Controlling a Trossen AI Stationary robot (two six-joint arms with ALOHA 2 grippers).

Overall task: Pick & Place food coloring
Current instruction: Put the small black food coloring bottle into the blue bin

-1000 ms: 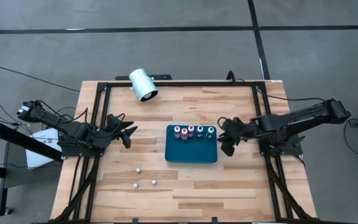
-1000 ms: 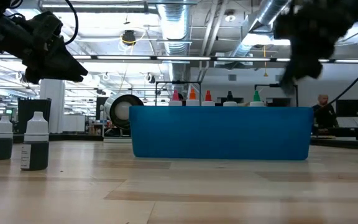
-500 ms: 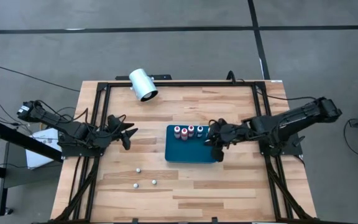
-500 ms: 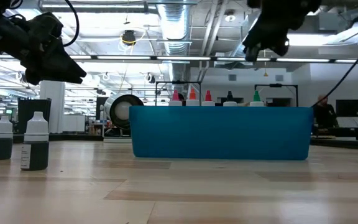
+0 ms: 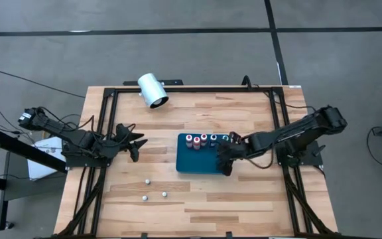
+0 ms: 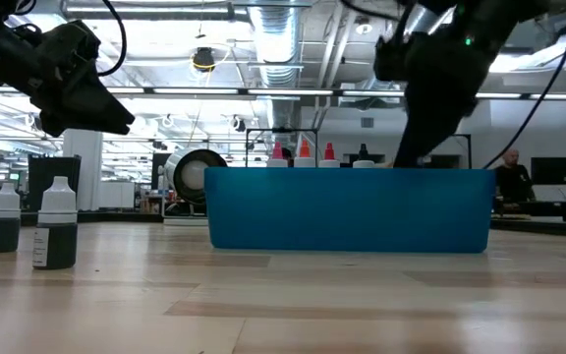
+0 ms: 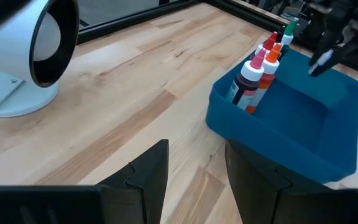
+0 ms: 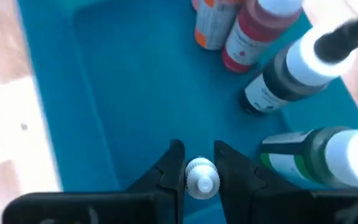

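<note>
Several food coloring bottles (image 5: 204, 139) stand in a row along the far wall of the blue tray (image 5: 191, 164), and they also show in the left wrist view (image 7: 260, 71). Three more white-capped bottles (image 5: 148, 181) stand on the wood near the front left. My right gripper (image 5: 224, 162) hangs over the tray's right half, shut on one bottle whose white cap (image 8: 201, 177) shows between its fingers. The body of that bottle is hidden. My left gripper (image 5: 136, 141) waits open to the left of the tray. My right gripper pinches a food coloring bottle between its two fingers, at the white cap (image 8: 202, 182). The fingers (image 8: 174, 163) slant down from the table's right side. The bottle is over the tray floor; whether its base rests there I cannot tell.
A large white cylinder (image 5: 152, 90) lies at the table's far left. Black frame rails (image 5: 105, 133) run along both table sides. Bare wood lies between the tray and the three loose bottles.
My right gripper has gone toward the table's left edge and down, from beside the tray's right wall to over the tray's inside, staying shut on the bottle.
</note>
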